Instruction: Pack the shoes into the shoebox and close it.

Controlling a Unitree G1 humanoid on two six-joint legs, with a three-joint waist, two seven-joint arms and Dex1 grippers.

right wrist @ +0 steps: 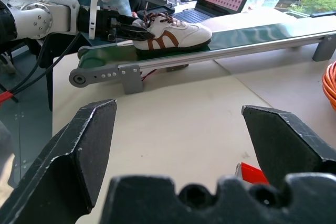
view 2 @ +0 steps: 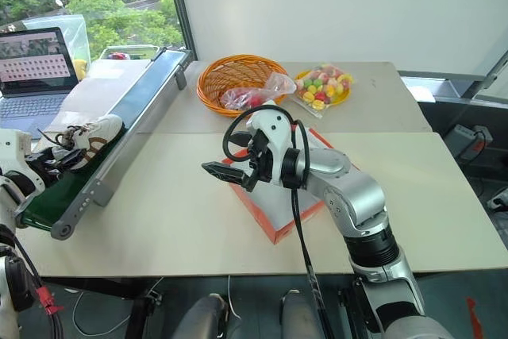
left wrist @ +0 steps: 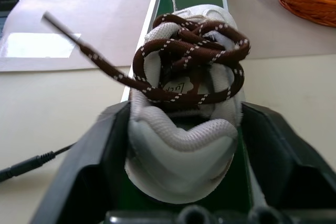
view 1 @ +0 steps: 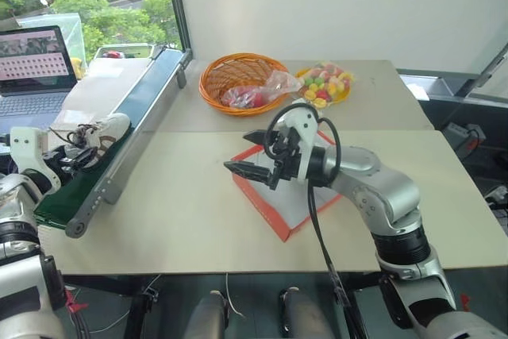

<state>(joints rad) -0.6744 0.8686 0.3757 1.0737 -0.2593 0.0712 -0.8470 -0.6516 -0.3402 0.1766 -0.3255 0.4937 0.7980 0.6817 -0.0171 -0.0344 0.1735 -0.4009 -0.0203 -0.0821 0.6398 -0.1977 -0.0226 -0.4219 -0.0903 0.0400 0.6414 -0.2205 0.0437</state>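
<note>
While left fingers [left wrist: 184,182] straddle shoe [left wrist: 184,129] on conveyor [view 1: 119,140], right fingers [view 1: 248,155] spread above shoebox [view 1: 274,216], basket [view 1: 238,77] beyond.

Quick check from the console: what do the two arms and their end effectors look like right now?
Both arms are silver-grey metal with black joint bands. The right arm carries a white wrist housing and a looping black cable. Each end effector, left and right, has two black fingers. A white bracket sits on the left wrist.

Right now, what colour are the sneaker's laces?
Dark brown with white flecks on the sneaker's laces, clearest in the left wrist view.

No legible txt; shoe [left wrist: 184,129] tongue tag unreadable.
</note>
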